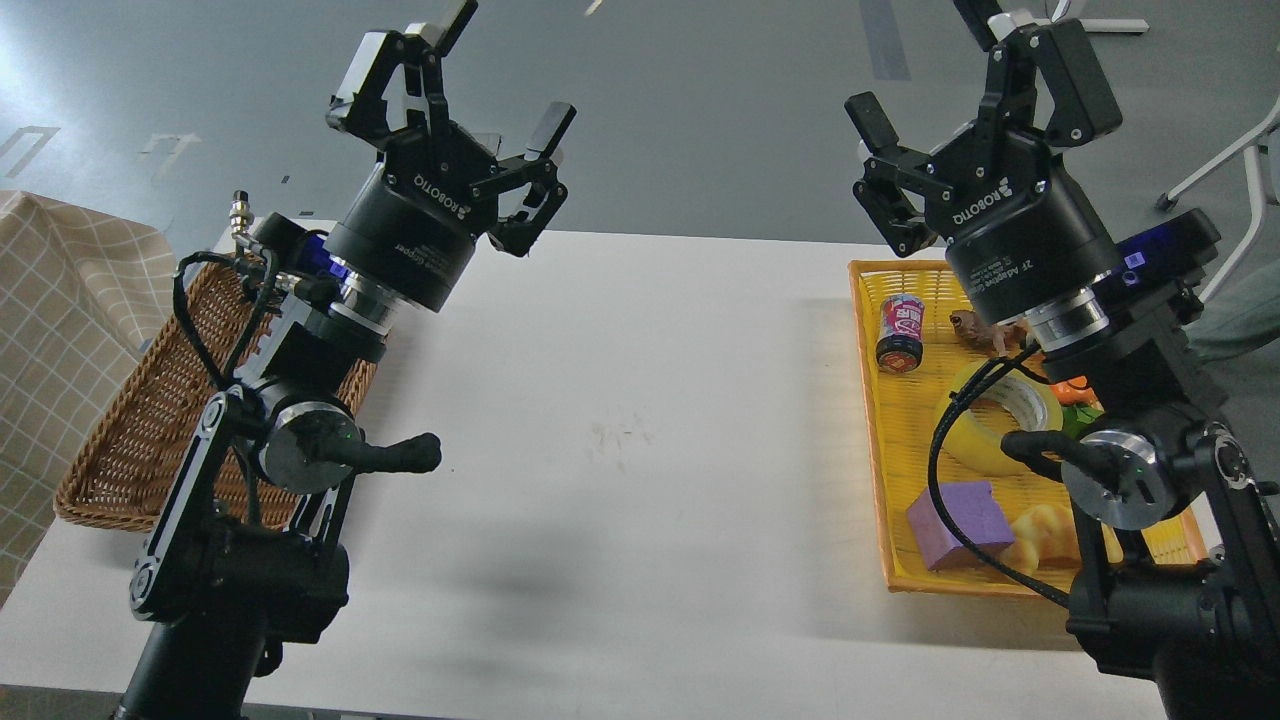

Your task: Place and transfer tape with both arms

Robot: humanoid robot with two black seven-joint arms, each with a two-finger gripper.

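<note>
The tape (990,420), a wide yellow roll with a pale core, lies in the yellow tray (868,330) at the right, partly hidden behind my right arm and its cable. My right gripper (925,70) is raised well above the tray's far end, open and empty. My left gripper (500,70) is held high over the table's far left, fingers spread, nothing between them.
A brown wicker basket (130,440) sits at the left, behind my left arm. The tray also holds a small can (900,333), a purple cube (960,523), a brown figure (978,328) and a yellow toy (1045,535). A checked cloth (60,300) lies far left beside the white table (620,430).
</note>
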